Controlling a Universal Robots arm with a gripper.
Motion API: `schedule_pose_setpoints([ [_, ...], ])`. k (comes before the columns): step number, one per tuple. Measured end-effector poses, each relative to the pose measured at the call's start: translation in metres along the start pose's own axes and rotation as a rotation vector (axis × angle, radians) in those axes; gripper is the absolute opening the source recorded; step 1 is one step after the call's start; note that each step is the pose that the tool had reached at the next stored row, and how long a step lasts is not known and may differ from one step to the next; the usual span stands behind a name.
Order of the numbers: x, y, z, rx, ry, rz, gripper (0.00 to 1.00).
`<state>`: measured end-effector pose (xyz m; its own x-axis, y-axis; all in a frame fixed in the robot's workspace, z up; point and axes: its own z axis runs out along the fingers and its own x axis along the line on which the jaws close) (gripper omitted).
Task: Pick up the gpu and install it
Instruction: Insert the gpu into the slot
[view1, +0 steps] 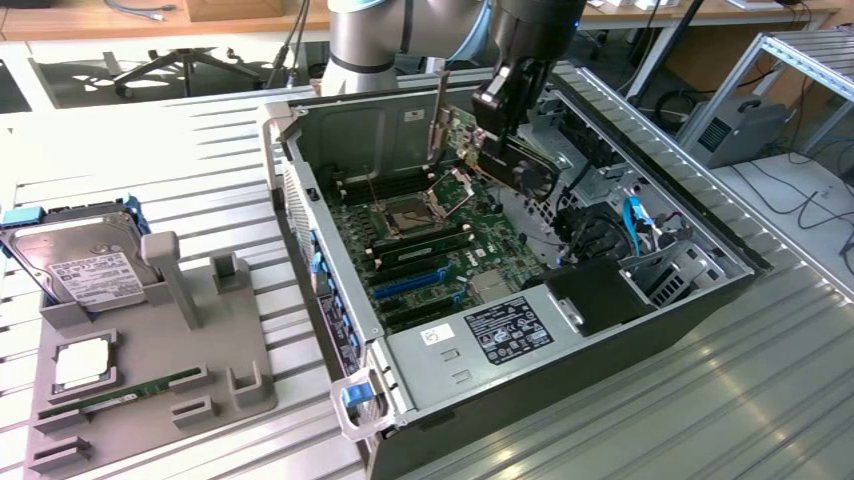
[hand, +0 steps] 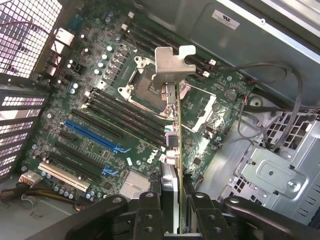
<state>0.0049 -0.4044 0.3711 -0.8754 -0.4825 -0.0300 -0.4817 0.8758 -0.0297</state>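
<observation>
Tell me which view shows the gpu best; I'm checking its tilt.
The exterior view: the gpu shows its broad face, tilted above the motherboard in the gripper. The wrist view gives it edge-on, bracket farthest.

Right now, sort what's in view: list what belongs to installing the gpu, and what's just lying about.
Belongs to the job:
- gpu, clamped in the gripper
- motherboard below it
- open computer case

Just lying about:
- hard drive
- silver square chip
- RAM stick
- grey holder they sit on, beside the case
</observation>
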Motion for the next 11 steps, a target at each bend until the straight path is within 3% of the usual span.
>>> schedule_pose_setpoints([
  [11, 0.0, 0.0, 0.0001, -0.0009, -0.0009, -0.03, 0.27],
])
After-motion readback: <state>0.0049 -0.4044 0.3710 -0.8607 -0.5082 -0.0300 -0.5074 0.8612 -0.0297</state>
